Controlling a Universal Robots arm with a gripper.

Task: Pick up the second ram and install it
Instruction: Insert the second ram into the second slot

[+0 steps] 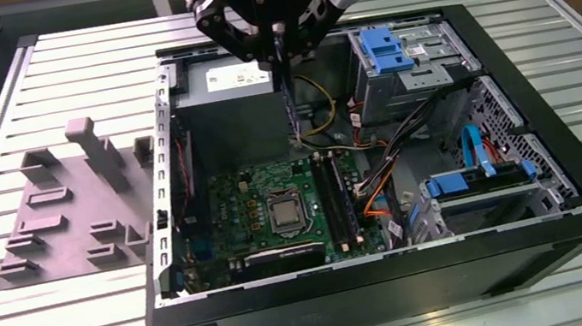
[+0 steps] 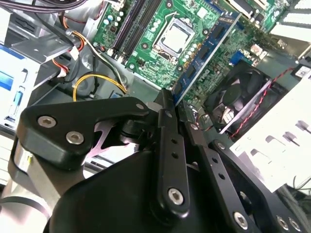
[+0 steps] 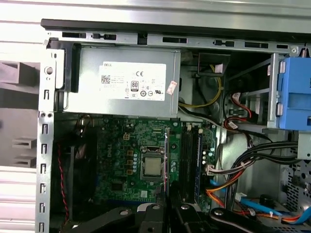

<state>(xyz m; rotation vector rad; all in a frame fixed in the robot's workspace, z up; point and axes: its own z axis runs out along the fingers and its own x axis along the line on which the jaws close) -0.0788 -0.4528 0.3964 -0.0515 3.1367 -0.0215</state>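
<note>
My gripper [image 1: 281, 59] hangs over the open computer case [image 1: 573, 199], by the right end of the grey power supply [image 1: 226, 77], and is shut on the second ram [image 1: 289, 107]. The thin stick hangs on edge below the fingers, over the back end of the green motherboard [image 1: 254, 190]. In the second wrist view the ram [image 2: 209, 48] is a long blue board reaching out from the black fingers [image 2: 167, 126] towards the motherboard [image 2: 146, 43]. The first wrist view has it edge-on [image 3: 166, 155], just beside the long black sockets [image 3: 187, 155]. In the exterior view those sockets [image 1: 331, 200] lie ahead of and below the stick.
A grey moulded holder block [image 1: 78, 203] lies on the slatted table on the exterior view's left. Inside the case are blue drive cages [image 1: 390, 49], a bundle of cables [image 1: 384, 166], the processor [image 1: 285, 213] and a black fan [image 2: 238, 97].
</note>
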